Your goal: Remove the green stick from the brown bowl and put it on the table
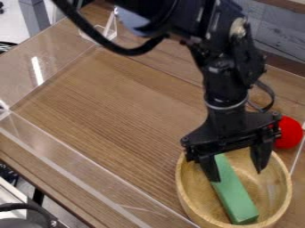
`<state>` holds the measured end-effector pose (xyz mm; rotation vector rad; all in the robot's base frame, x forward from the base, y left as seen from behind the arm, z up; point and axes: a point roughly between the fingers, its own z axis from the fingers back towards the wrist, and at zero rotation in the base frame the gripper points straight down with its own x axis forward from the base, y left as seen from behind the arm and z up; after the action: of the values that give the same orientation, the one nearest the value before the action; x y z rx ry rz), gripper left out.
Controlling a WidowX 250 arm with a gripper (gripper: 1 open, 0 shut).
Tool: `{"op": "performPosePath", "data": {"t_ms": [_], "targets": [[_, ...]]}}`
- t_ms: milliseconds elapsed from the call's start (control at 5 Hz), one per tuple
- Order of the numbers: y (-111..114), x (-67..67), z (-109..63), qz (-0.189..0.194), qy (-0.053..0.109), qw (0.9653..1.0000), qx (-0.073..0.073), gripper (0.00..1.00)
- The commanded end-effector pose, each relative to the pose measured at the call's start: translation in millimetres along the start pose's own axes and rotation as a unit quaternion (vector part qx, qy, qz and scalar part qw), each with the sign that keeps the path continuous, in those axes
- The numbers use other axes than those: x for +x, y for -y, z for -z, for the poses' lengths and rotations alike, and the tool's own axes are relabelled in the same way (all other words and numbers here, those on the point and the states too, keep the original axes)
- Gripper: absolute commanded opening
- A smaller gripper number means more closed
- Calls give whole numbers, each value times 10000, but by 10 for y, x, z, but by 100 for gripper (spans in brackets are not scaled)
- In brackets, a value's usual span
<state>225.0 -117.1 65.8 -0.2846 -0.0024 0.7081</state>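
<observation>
Down in the lower right of the frame, the green stick lies slanted inside the brown bowl. The gripper hangs over the bowl with its two fingers spread wide, holding nothing. The stick's upper end sits between the fingers, closer to the left one. A red toy sits just past the bowl's far rim, near the right edge. The table has lots of bare wood to the left, with clear walls around it.
</observation>
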Motion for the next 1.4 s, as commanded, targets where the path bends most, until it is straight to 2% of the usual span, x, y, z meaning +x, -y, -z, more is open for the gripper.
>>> {"op": "performPosePath", "data": {"t_ms": [0,400,800,1200], "targets": [[-12,-4,63,-88,79,9999,-110,100],[131,90,153,-196,228,9991,-293,100],[206,259,320,-667,530,9955,-410,100],[163,355,362,-405,576,9966,-423,100]]}}
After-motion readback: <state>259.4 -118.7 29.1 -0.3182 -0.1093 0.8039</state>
